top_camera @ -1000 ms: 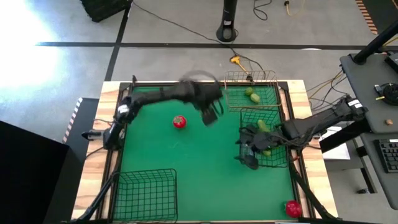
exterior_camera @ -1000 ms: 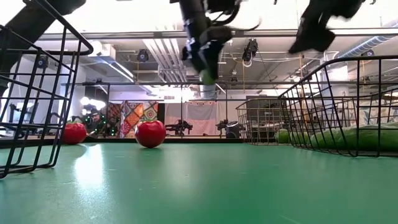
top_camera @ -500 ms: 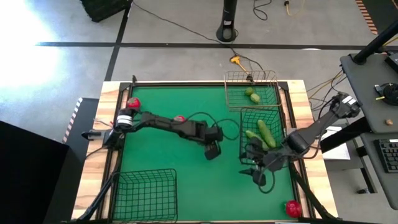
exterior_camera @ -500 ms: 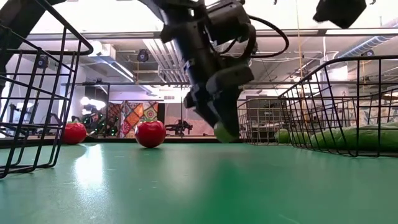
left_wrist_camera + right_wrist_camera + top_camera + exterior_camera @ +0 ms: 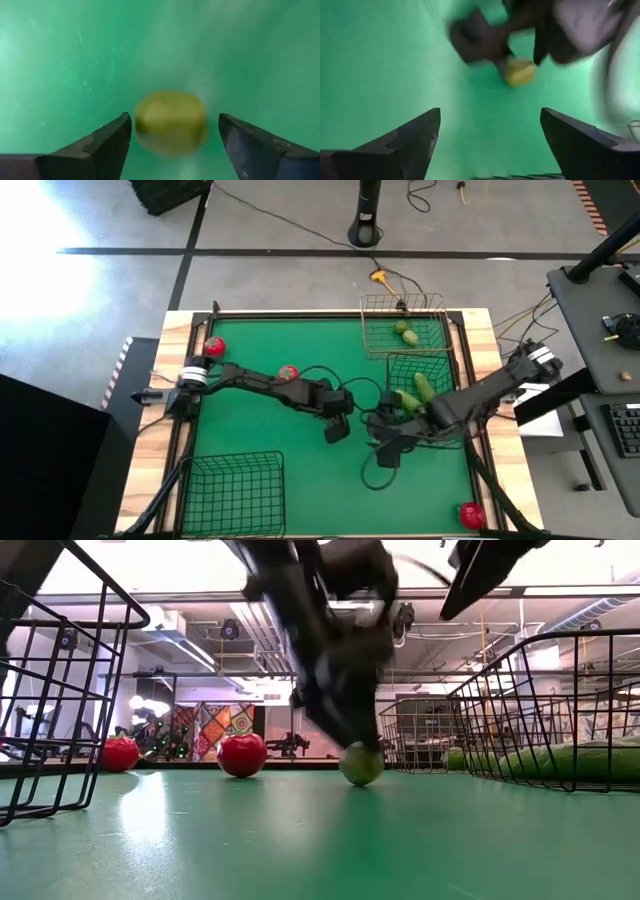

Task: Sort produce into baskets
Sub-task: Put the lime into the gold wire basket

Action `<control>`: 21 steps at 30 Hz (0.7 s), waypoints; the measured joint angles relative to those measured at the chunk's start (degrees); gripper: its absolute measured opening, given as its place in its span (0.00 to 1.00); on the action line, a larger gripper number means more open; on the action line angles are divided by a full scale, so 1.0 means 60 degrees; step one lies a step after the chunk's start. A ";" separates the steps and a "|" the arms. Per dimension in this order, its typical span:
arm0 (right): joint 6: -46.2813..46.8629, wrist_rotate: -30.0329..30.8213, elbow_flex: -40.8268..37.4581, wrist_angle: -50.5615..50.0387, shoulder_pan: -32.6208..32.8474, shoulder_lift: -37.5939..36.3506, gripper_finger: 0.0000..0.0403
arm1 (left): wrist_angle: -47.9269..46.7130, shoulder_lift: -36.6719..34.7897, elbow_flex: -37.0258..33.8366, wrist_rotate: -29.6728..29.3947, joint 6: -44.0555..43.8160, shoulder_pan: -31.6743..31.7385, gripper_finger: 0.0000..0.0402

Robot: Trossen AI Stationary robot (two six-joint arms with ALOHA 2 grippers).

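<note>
A small round light-green piece of produce (image 5: 361,764) rests on the green table near its middle. It also shows in the left wrist view (image 5: 170,121) and the right wrist view (image 5: 520,71). My left gripper (image 5: 335,427) is open just above it, with one finger (image 5: 107,140) on either side and a narrow gap to each. In the high view the gripper hides the piece. My right gripper (image 5: 384,452) is open and empty, to the right of the left one, beside the right black basket (image 5: 450,430).
The right black basket holds cucumber-like pieces (image 5: 424,388). The tan basket (image 5: 372,308) at the far right holds light-green pieces (image 5: 408,337). A second black basket (image 5: 235,490) stands near left. Red pieces lie far left (image 5: 214,346), mid-left (image 5: 288,372) and near right (image 5: 470,515).
My left gripper has come from the far middle toward the near edge and down, carrying the light-green piece, which now sits on the table. My right gripper is still beside the right black basket, close to where it was.
</note>
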 joint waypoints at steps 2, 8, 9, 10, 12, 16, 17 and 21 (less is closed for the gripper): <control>-0.0210 -0.0007 0.0223 -0.0234 -0.0165 0.0363 0.85 | -0.0021 -0.0560 -0.0059 -0.0172 0.0067 -0.0266 0.72; -0.0609 0.0075 0.0521 -0.0495 -0.0907 0.1338 0.91 | -0.0146 -0.2852 -0.1492 -0.1564 -0.0239 -0.1183 0.72; -0.0721 0.0076 0.0559 -0.0475 -0.1076 0.1499 0.91 | -0.0101 -0.3293 -0.1824 -0.1900 -0.0463 -0.1349 0.72; -0.0810 0.0073 0.0589 -0.0456 -0.1252 0.1670 0.91 | 0.0031 -0.3732 -0.2185 -0.2220 -0.0732 -0.1535 0.72; -0.1006 -0.0013 0.0732 -0.0514 -0.1670 0.2056 0.91 | 0.0239 -0.4525 -0.2979 -0.2878 -0.1309 -0.1916 0.72; -0.1358 -0.0663 0.1146 -0.0459 -0.2468 0.2828 0.91 | 0.1297 -0.5721 -0.4488 -0.3894 -0.2784 -0.2654 0.71; -0.1396 -0.0860 0.1256 -0.0418 -0.2627 0.2998 0.91 | 0.1754 -0.5941 -0.4842 -0.4108 -0.2981 -0.2812 0.71; -0.1441 -0.1221 0.1463 -0.0325 -0.3056 0.3593 0.91 | 0.3931 -0.6351 -0.6211 -0.5150 -0.3178 -0.3393 0.71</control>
